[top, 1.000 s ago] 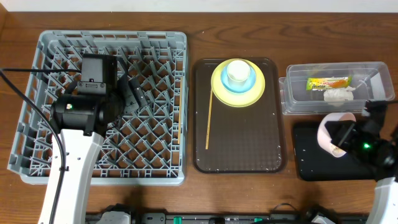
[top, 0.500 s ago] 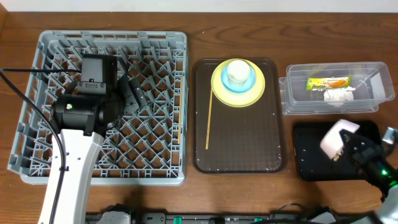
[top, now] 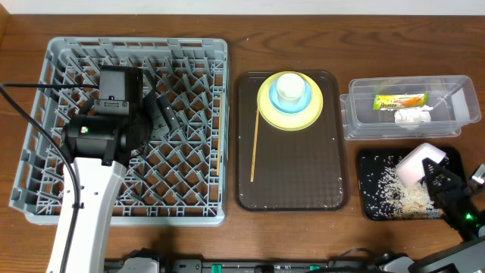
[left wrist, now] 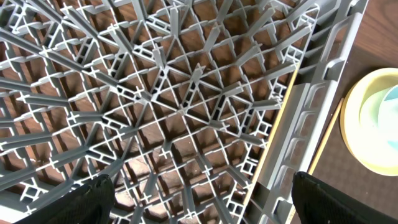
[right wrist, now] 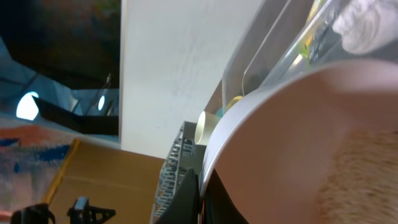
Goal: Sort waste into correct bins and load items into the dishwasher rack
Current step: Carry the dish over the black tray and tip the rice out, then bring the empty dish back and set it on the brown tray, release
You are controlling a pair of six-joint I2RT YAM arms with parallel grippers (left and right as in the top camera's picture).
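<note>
Grey dishwasher rack (top: 45,152) on the far left, and the left gripper (left wrist: 205,202) hangs over it, jaws spread wide, nothing between them. One chopstick (left wrist: 277,140) lies along the rack's right inner wall. The second chopstick (top: 255,148) rests on the brown tray (top: 295,178), beside the yellow plate (top: 264,106) carrying the light blue bowl (top: 290,108) and pale cup (top: 289,87). Further right, the clear tub (top: 356,125) holds the wrapper (top: 400,100) and tissue (top: 413,117). The right gripper (top: 433,176) clamps the tipped white bowl (top: 415,161) over the black tray (top: 455,158), with rice scraps (top: 394,186) scattered in it.

white bowl (right wrist: 298,143) up close, clear tub (right wrist: 291,50) bkgd
</note>
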